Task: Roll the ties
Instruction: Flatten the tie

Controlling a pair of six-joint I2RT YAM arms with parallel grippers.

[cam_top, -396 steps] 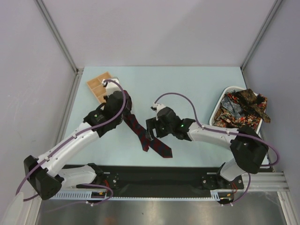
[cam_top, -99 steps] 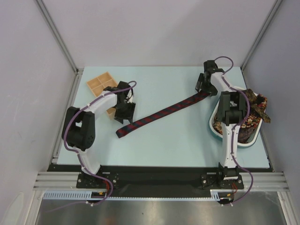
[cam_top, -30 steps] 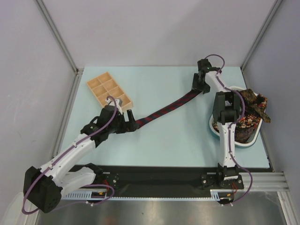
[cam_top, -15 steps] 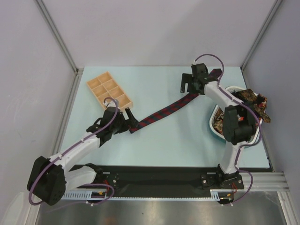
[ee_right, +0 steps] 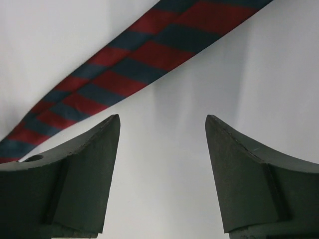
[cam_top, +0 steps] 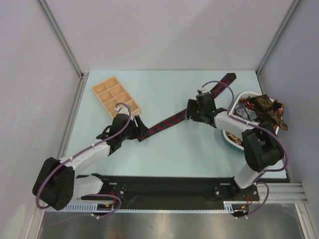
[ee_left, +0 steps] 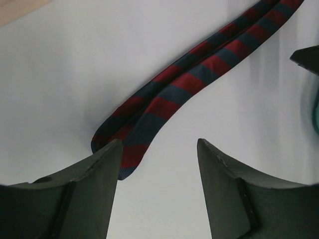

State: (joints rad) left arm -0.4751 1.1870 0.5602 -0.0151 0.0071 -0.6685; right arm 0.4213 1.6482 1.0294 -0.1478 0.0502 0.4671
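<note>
A navy tie with red diagonal stripes (cam_top: 169,119) lies flat and stretched out across the table, from near the wooden tray to the back right. My left gripper (cam_top: 141,129) is open at its near, narrow end. In the left wrist view that tie end (ee_left: 149,107) lies just beyond and beside the left fingertip, with nothing between the fingers of the gripper (ee_left: 158,149). My right gripper (cam_top: 189,110) is open by the tie's middle. In the right wrist view the tie (ee_right: 134,64) runs past beyond the fingertips of the gripper (ee_right: 162,122), which holds nothing. More patterned ties (cam_top: 261,112) are piled at the right.
A wooden compartment tray (cam_top: 115,95) sits at the back left, close to my left arm. A white tub (cam_top: 242,94) at the right edge holds the pile of ties, some hanging over its far side. Walls enclose the table on three sides.
The right gripper has let go of the tie's far end and moved down and left to its middle; that end now lies at the back. The left gripper stays by the near end.
</note>
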